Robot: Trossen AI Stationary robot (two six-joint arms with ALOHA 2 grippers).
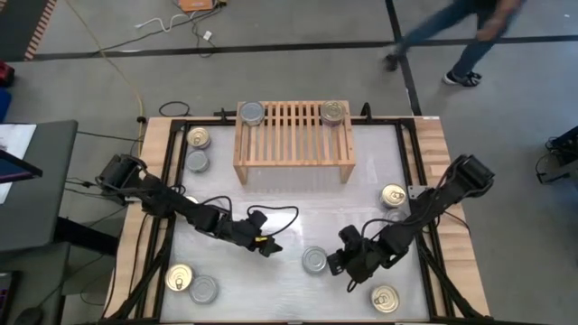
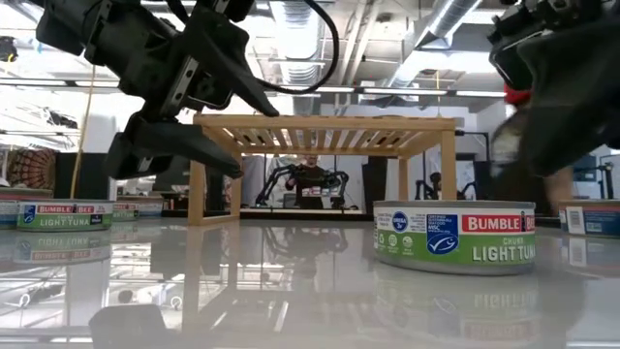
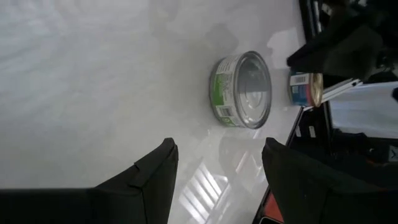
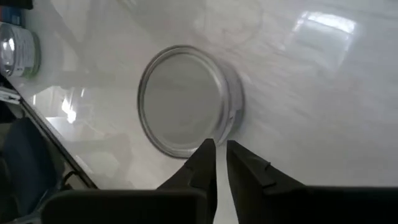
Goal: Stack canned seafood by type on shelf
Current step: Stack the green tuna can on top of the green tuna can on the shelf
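your right gripper [image 4: 216,163], fingers a sliver apart, noses the silver-topped tin [image 1: 314,261] at lower centre; you'd widen, then straddle it.

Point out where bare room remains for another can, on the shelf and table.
The shelf is bare along its middle slats, between the two silver-top cans. The table's centre strip before the shelf is free. Crowded: around the right pincer beside the silver can.
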